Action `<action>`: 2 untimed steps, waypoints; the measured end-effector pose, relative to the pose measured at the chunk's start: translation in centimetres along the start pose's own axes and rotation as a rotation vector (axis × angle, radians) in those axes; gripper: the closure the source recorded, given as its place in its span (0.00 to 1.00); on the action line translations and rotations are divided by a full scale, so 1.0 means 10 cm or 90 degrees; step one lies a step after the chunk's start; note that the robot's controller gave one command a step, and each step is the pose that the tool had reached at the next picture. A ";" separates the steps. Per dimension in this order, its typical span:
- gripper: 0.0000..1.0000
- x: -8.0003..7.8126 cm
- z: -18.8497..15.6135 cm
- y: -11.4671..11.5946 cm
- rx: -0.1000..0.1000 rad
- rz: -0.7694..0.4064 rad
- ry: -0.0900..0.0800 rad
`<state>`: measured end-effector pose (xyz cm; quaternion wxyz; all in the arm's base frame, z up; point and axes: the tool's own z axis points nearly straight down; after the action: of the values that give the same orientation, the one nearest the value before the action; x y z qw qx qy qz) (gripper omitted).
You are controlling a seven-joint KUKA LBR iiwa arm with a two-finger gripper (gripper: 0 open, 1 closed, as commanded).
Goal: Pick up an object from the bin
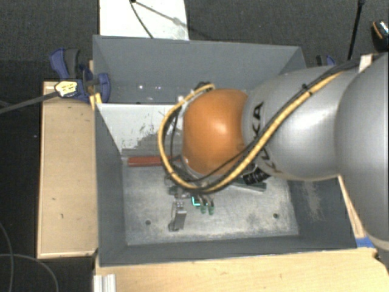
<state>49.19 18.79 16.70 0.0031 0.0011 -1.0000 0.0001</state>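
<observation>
Orange wrist cover (213,132) over the bin (110,187), pincer (189,203) beneath mostly hidden, its grip indiscernible; reddish bar (142,160) partly behind cables (164,132).

A robot lab: industrial arm (316,126) over a grey metal bin (110,193)

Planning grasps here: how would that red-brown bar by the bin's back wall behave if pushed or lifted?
The red-brown bar looks flat and straight-edged, so it would probably slide rather than roll. It keeps a straight line, so it is likely stiff. Lying low at the foot of the bin wall, it may be awkward to grip.
</observation>
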 end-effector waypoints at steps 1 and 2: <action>0.00 -0.46 0.33 -0.69 0.001 -0.129 -0.005; 0.00 -0.64 1.00 -0.79 0.001 -0.158 -0.001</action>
<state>55.54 10.87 6.66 0.0020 0.1245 -0.9922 0.0003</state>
